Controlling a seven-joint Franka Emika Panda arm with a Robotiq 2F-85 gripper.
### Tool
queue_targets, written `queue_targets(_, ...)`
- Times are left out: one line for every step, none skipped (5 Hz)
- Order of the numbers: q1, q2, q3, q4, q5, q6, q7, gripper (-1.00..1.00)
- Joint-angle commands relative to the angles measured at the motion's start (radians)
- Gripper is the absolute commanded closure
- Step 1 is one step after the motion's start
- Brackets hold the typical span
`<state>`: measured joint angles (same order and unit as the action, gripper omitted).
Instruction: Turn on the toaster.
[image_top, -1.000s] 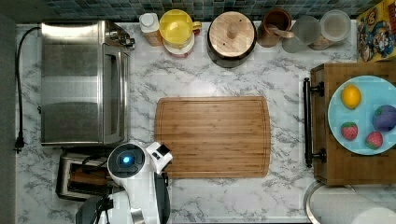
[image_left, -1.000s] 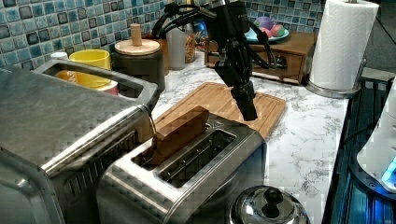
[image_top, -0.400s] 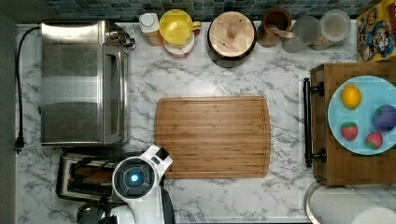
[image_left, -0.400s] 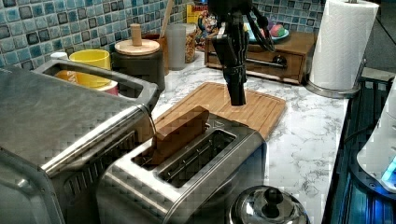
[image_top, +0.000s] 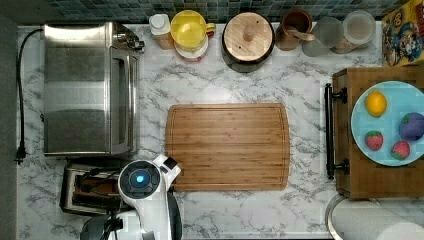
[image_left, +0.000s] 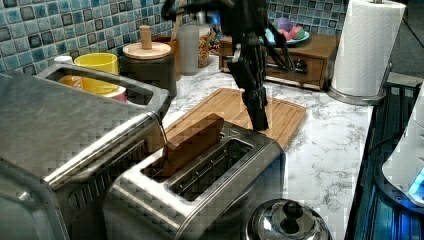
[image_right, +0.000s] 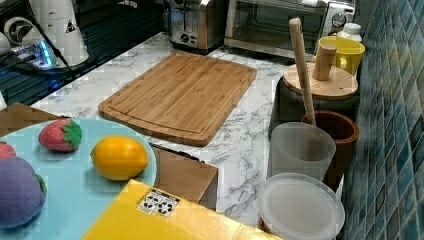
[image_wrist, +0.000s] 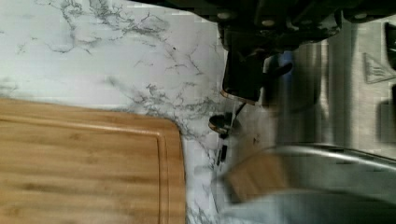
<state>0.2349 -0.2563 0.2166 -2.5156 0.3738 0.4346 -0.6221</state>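
toaster (image_left: 200, 190) | on the counter (image_top: 235, 80) beside the toaster oven (image_top: 87, 90), bread in one slot | gripper (image_left: 257, 112) hovers over its far end, jaws look closed, holding nothing | risk: tip misses the lever (hidden here) and shoves the toaster

One toaster (image_top: 82, 187), holding one slice of bread (image_left: 192, 142). One toaster oven (image_top: 85, 87). One cutting board (image_top: 227, 146). One yellow mug (image_top: 189, 27). One plate (image_top: 387, 122) with four fruits: two strawberries (image_top: 374, 140), one lemon (image_top: 375, 103), one purple fruit (image_top: 412, 126). One paper towel roll (image_left: 366, 45).
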Motion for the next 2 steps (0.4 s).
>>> queue_targets(0.001, 0.082, 0.053, -0.045, -0.021, 0.163, 0.094, 1.00)
queue_targets(-0.013, 0.132, 0.047, -0.057, -0.034, 0.166, 0.129, 1.00)
